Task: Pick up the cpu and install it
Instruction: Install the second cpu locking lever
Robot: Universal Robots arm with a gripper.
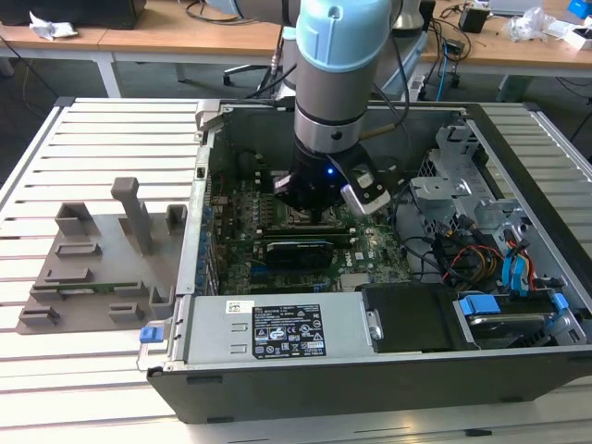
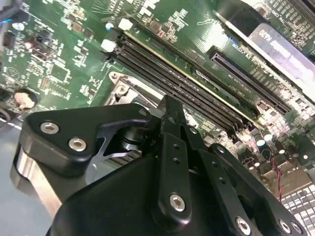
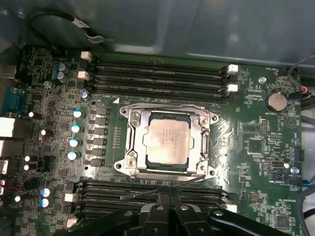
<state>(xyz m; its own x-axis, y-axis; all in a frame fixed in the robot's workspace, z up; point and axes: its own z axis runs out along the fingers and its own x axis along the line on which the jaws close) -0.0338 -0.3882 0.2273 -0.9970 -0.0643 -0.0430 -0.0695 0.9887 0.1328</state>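
Open computer case [image 1: 370,370] on slatted table [image 1: 92,139], wooden desks [image 1: 185,37] behind

- The cpu [image 3: 166,141] has a pale, matt metal top.
- The socket frame [image 3: 166,142] around it is bright, shiny metal.
- The motherboard [image 3: 251,123] is glossy green.
- The gripper [image 2: 170,115] looks like matt black metal with shiny steel screws.
- The computer case [image 1: 370,375] is dark, matt sheet metal.
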